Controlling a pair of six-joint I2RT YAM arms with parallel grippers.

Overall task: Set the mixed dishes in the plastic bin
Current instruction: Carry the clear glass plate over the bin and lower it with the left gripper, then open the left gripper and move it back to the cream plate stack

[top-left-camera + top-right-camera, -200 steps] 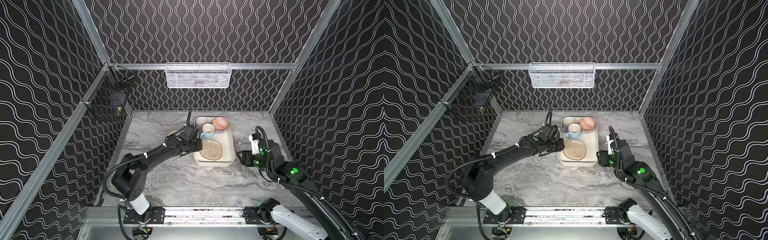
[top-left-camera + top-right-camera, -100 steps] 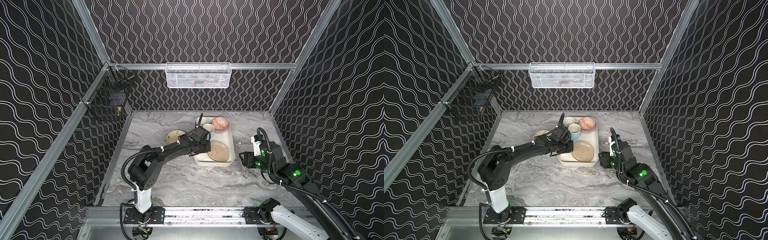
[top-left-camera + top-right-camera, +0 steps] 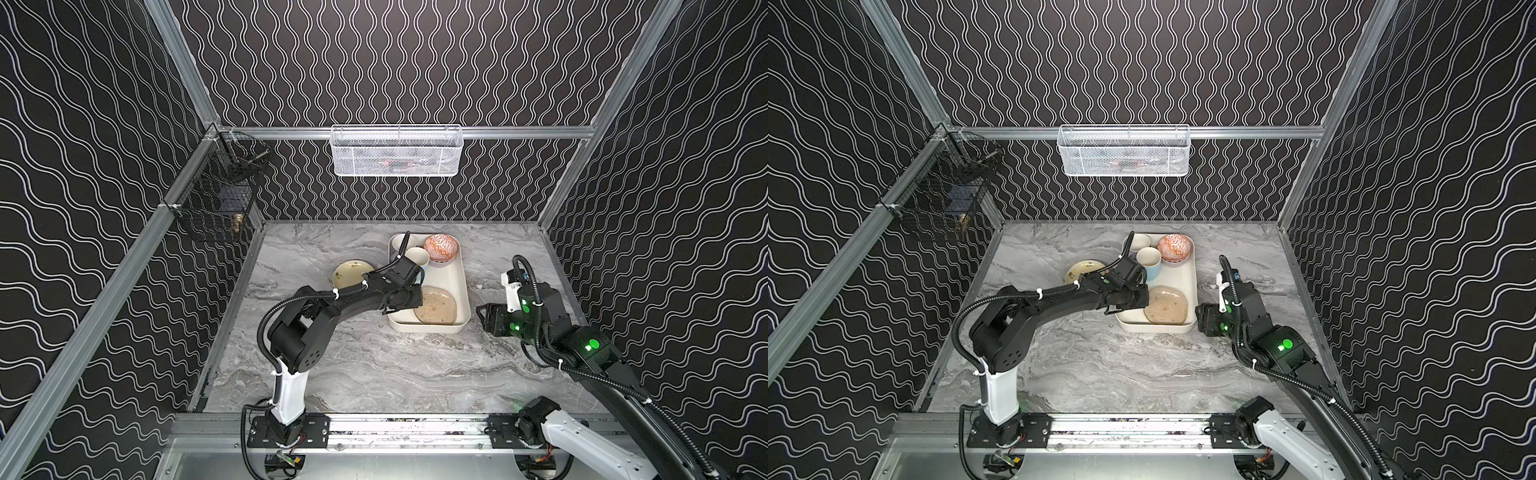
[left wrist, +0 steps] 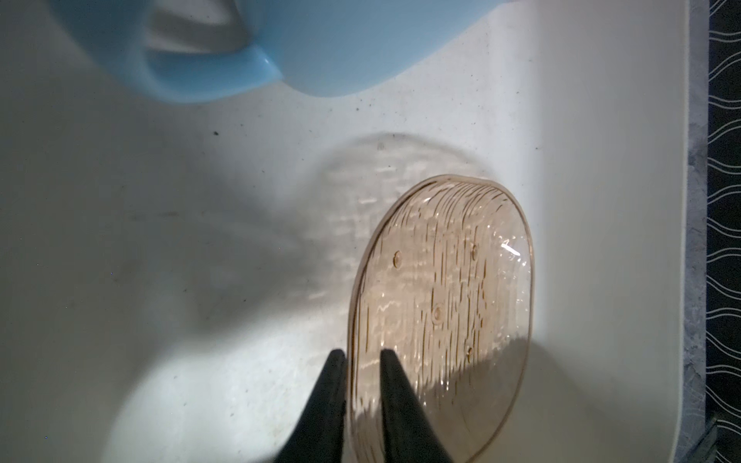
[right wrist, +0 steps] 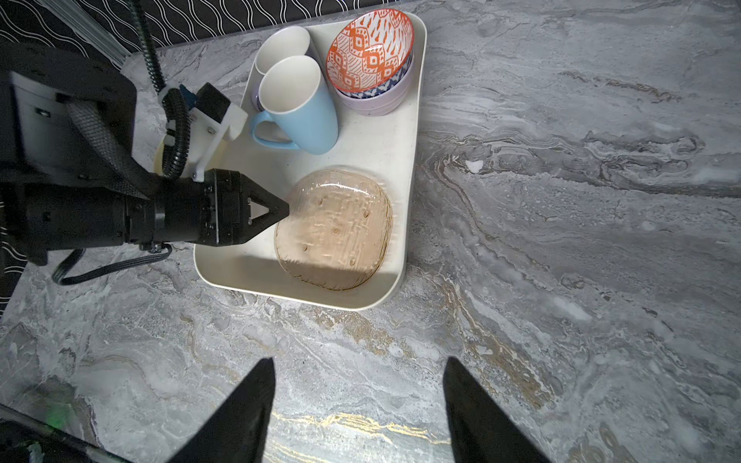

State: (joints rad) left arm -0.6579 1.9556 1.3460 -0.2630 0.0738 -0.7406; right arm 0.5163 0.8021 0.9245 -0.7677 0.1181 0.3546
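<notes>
Left wrist view: left fingers (image 4: 393, 385) are standing slightly apart, straddling the rim of the amber plate (image 4: 441, 304). A sliver of gap is showing beside the rim, so I am reading this as a loose straddle, not a pinch.
Plate's place: it is lying inside the plastic bin (image 4: 180, 240), at the bin's 6 o'clock end in both top views.
Bin load: light-blue mug (image 5: 304, 108) and lilac mug (image 5: 282, 44) are sitting at 11 o'clock. The orange-patterned bowl (image 5: 369, 48) is nesting in the lavender bowl (image 5: 381, 104) at 1 o'clock.
Right side: right fingers (image 5: 252, 405) are hanging wide apart and empty over the desk (image 5: 561, 280), just beside the bin at its 4 o'clock.
Step in hand: by my judgement, the plate's release into the bin is under way.
Next move: it is calling for wider fingers and a straight retreat, avoiding dragging the rim or clipping the mug handle. Then comes a reach to the pale yellow plate (image 3: 351, 272), lying on the desk at the bin's 9 o'clock. That flat plate is likely needing a finger under its edge.
Hidden: left arm (image 3: 332, 307) is covering part of that plate, and the lilac mug is mostly hiding behind the blue one. Whether the amber plate is resting fully flat is hard to tell. The contents of the white mesh basket (image 3: 397, 151) and black wire basket (image 3: 216, 203) are too small to make out.
</notes>
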